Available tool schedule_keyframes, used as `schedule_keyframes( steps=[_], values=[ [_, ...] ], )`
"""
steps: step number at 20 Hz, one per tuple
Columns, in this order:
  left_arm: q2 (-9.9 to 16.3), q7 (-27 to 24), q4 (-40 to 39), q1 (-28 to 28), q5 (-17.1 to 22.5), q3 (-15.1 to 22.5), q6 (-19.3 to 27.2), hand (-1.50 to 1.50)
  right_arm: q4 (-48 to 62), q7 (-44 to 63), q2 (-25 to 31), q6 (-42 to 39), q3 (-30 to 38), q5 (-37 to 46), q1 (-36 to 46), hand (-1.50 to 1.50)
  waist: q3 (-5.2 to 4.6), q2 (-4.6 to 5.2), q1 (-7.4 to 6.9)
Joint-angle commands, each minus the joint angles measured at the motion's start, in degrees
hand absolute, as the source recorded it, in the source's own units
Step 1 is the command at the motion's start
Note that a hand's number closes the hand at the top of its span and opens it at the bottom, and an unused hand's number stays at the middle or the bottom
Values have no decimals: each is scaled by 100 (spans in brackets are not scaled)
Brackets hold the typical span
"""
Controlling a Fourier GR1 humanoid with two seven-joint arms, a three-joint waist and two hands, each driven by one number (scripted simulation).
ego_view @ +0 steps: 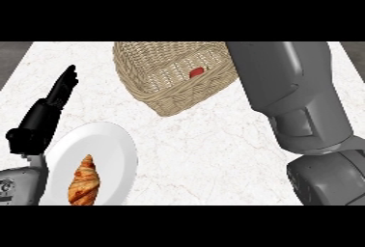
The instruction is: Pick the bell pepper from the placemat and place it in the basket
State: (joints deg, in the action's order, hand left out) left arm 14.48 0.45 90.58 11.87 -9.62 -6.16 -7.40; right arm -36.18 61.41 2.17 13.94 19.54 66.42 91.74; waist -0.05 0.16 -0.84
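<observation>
Basically: red bell pepper (197, 72) sits inside basket (171, 77).
Right hand is hidden beyond the grey forearm, so its fingers can't be judged; left hand (43, 120) rests with fingers straight, well left of the basket. If releasing, lift out straight, avoiding the rim.

Woven wicker basket (167, 91), rough-textured, smooth glossy white plate (114, 144), polished veined marble counter (214, 154), flaky croissant (84, 182)

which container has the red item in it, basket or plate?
The wicker basket at the top of the counter: a small red object shows inside it. The white plate, at lower left beside the left hand, holds a croissant instead.
</observation>
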Motion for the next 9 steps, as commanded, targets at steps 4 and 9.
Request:
schedule_keyframes(
  steps=[4,9],
  values=[
    [-70,121,-117,127,27,-39,61,0,-785,909,319,1523,150,687,-294,-150,3,-46,181],
    [71,-74,-81,-294,40,-212,32,0,-1929,1173,111,1441,147,1172,-991,-150,8,-168,341]
  ],
)
